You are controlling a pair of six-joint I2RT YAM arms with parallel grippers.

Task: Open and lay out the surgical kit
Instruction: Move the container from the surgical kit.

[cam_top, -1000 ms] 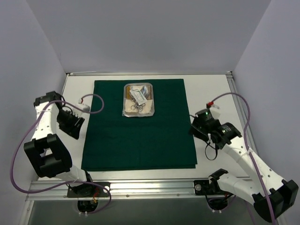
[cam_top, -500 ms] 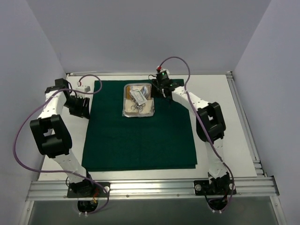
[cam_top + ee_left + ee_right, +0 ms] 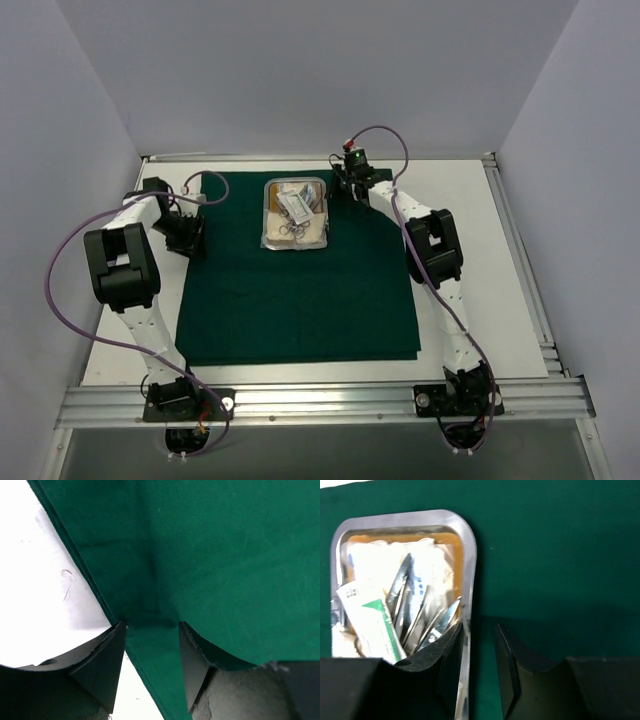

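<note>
drape [image 3: 300, 280]: dark green, spread flat on the white counter [image 3: 470, 250].
tray [image 3: 296, 213]: steel, set on the drape's far middle; instruments [image 3: 422, 615] and a white packet [image 3: 370, 622] are seen inside.
left gripper [image 3: 150, 667]: jaws parted, drape's left edge between the fingers, nothing clamped.
right gripper [image 3: 479, 672]: jaws parted, straddling the tray's right rim [image 3: 469, 580], nothing held.

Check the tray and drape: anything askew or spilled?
Nothing spilled. The green drape lies flat, the steel tray sits on it, and its contents lie piled inside. The left gripper straddles the drape's edge; the right gripper straddles the tray's rim.
</note>
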